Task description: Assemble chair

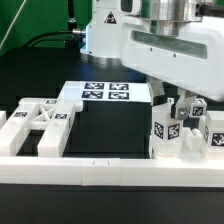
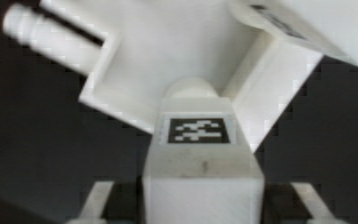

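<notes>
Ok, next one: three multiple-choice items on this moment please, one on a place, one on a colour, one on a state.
1. In the exterior view the claw hangs over:
A the exterior view's left end
B the tagged upright pieces on the exterior view's right
C neither, dead centre

2. The chair pieces are:
A white
B black
C red

3. The ladder-like frame piece on the exterior view's left:
A lies flat on the table
B is lifted in the air
C stands on end

Answers:
1 B, the claw is directly above those pieces.
2 A, every piece is white with black-and-white tags.
3 A, it rests flat and nothing holds it.
</notes>
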Robot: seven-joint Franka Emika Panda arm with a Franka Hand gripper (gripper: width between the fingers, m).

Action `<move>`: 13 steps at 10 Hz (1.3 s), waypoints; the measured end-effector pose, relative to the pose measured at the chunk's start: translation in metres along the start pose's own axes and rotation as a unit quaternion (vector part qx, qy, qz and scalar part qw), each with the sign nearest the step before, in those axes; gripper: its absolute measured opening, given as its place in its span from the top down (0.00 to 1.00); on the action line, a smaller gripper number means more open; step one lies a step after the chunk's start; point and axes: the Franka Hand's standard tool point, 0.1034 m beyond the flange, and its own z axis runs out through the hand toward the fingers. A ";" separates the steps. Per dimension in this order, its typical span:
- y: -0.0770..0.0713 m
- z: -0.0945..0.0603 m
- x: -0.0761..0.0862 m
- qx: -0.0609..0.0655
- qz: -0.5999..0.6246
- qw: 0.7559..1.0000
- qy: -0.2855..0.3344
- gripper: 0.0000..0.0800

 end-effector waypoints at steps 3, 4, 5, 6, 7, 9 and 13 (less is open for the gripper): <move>-0.001 0.000 -0.003 0.001 0.045 0.999 -0.004 0.46; -0.001 0.000 -0.003 0.001 0.028 1.000 -0.004 0.46; -0.001 0.000 -0.003 0.002 -0.002 1.000 -0.004 0.29; -0.002 0.000 -0.008 0.002 -0.007 1.000 -0.004 0.21; -0.003 0.001 -0.012 0.002 -0.032 0.999 -0.004 0.21; -0.003 0.001 -0.011 0.003 -0.122 0.992 -0.004 0.19; -0.003 0.000 -0.011 0.000 -0.343 0.939 0.001 0.19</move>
